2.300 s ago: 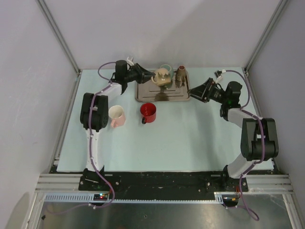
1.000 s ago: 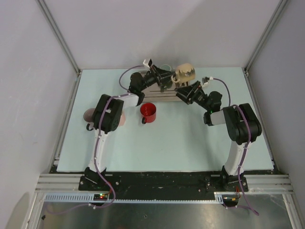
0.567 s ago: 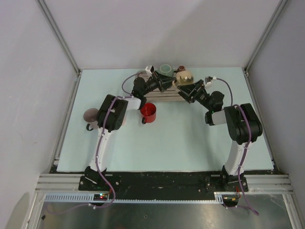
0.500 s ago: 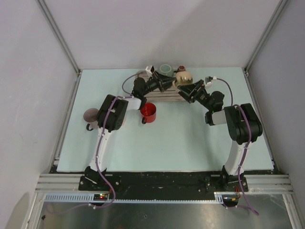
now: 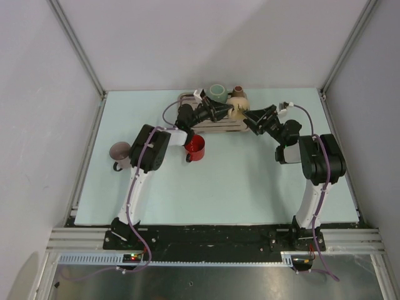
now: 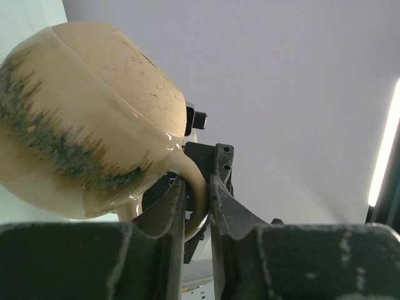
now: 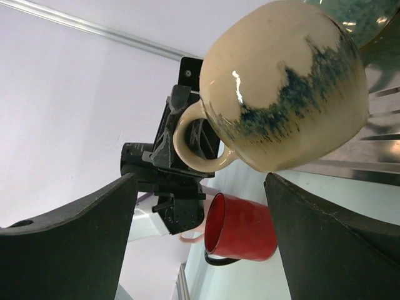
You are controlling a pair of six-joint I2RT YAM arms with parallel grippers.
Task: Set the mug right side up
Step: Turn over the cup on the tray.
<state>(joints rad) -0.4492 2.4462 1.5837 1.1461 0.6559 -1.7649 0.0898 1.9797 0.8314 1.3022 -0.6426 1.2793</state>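
Red mug (image 5: pixel 195 147): stands on the counter (image 5: pixel 250 181) just off the near edge of the tray (image 5: pixel 209 128), mouth up, glossy, with a dark loop handle. A dull brown mug (image 5: pixel 119 152) sits well to the tray's left, mouth up, partly behind the left arm.

Key relation: the beige mug (image 7: pixel 287 87) hangs in the air over the right end of the tray, between the two grippers. The left gripper (image 6: pixel 197 206) comes from the tray's left and is clamped on the mug's handle (image 7: pixel 194 140). One finger (image 6: pixel 169 212) lies on each flat of the loop. The right gripper (image 5: pixel 250 115) comes from the tray's right and points straight at the mug body. Its jaws are spread wide and hold nothing, and the mug lies just beyond their tips. The right arm is the nearer free one, so you would take the body with it.

Axis: the mug is tilted, neither upright nor flat. From the right wrist the handle points away from you, toward the left gripper. No view shows the mouth, so you cannot tell which end is up. Treat the turn as unfinished.

Materials: glazed stoneware, round-bellied and shiny, with a ragged blue-green drip band around one end. Judged slippery and heavy for a handle-only pinch. The tray is ribbed metal.

At the tray's far edge are a teal mug (image 5: pixel 217 91) and a small brown vessel (image 5: pixel 237 89), close behind the held mug.
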